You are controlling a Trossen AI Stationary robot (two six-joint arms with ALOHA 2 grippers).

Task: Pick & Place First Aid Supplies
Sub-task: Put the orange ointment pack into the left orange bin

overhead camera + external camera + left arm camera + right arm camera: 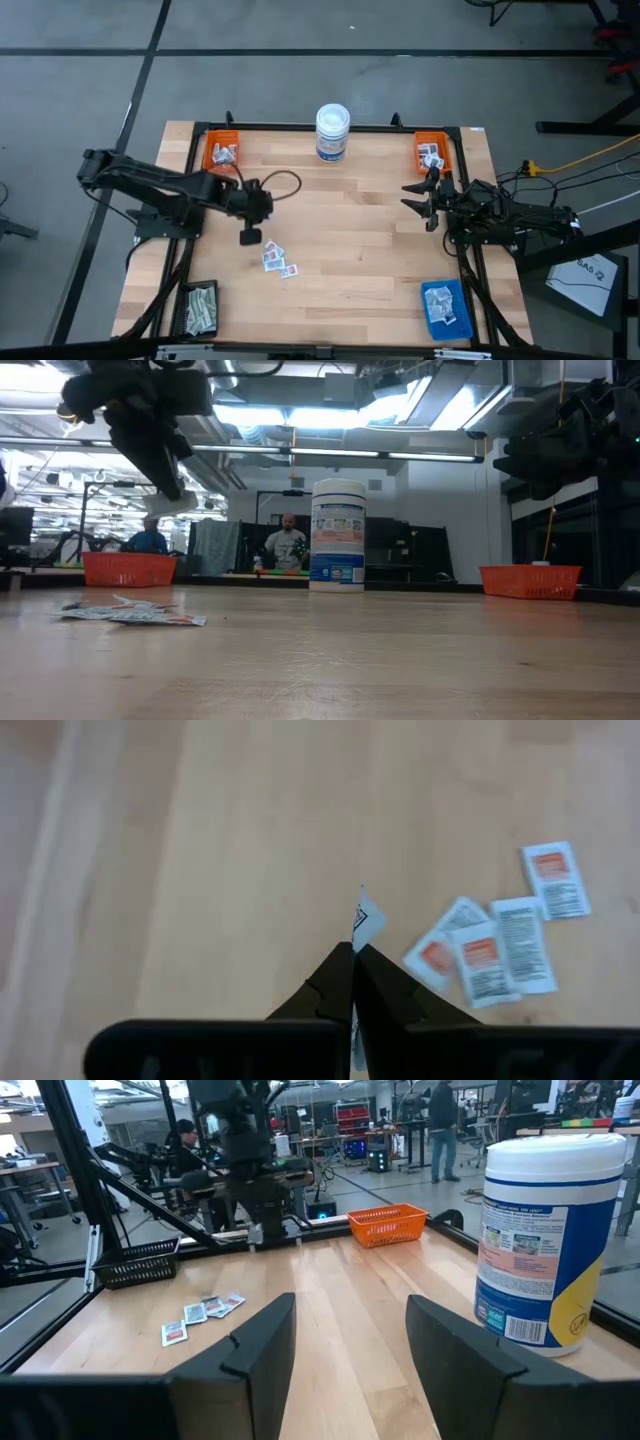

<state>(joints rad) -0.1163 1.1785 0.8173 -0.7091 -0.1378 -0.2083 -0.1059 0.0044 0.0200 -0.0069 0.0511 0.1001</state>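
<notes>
Several small white packets with red-orange print [277, 260] lie flat on the wooden table left of centre; they also show in the left wrist view [495, 945], the low view [130, 613] and the right wrist view [203, 1313]. My left gripper [250, 236] hangs above the table just left of them, shut on one more white packet [366, 918]. My right gripper [425, 205] waits at the table's right side, open and with nothing between its fingers [350, 1330]. My left gripper pinches one white packet between its two fingertips [340, 970]. Much of the packet [368, 910] sticks out past the tips. The fingers slant down from the table's left side. The packet [172, 503] is lifted clear of the table.
A white round tub with a blue label [332, 132] stands at the far middle. Orange baskets sit at the far left [222, 150] and far right [432, 152]. A black basket [200, 308] is at the near left, and a blue tray [445, 308] at the near right.
</notes>
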